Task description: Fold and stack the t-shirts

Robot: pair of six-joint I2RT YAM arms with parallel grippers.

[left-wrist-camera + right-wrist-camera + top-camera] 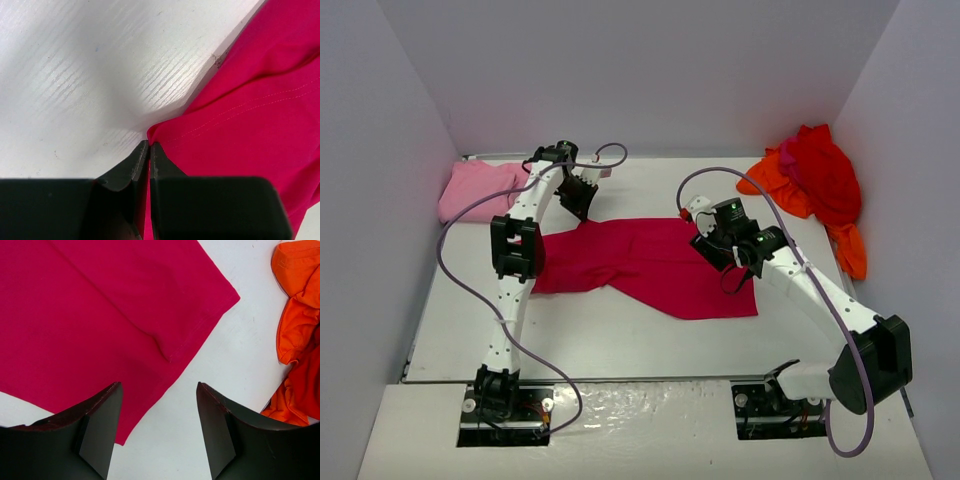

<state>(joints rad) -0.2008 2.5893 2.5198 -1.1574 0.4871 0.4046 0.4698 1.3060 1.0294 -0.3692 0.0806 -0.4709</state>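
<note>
Closest to my left wrist camera are the two black fingers of the left gripper (149, 145). They are pressed together, and a thin strip of the soft crimson-magenta t-shirt (250, 125) is pinched between them at its edge. This shirt lies spread out in the middle of the white table (620, 340). The right gripper (159, 387) hangs over the shirt's border toward 3 o'clock, with its fingers standing well apart and holding nothing. At 10 o'clock from the centre I see the soft light pink t-shirt (475, 190), folded near the wall. At 2 o'clock the crumpled red t-shirt (825, 165) lies on the orange t-shirt (785, 190).
</note>
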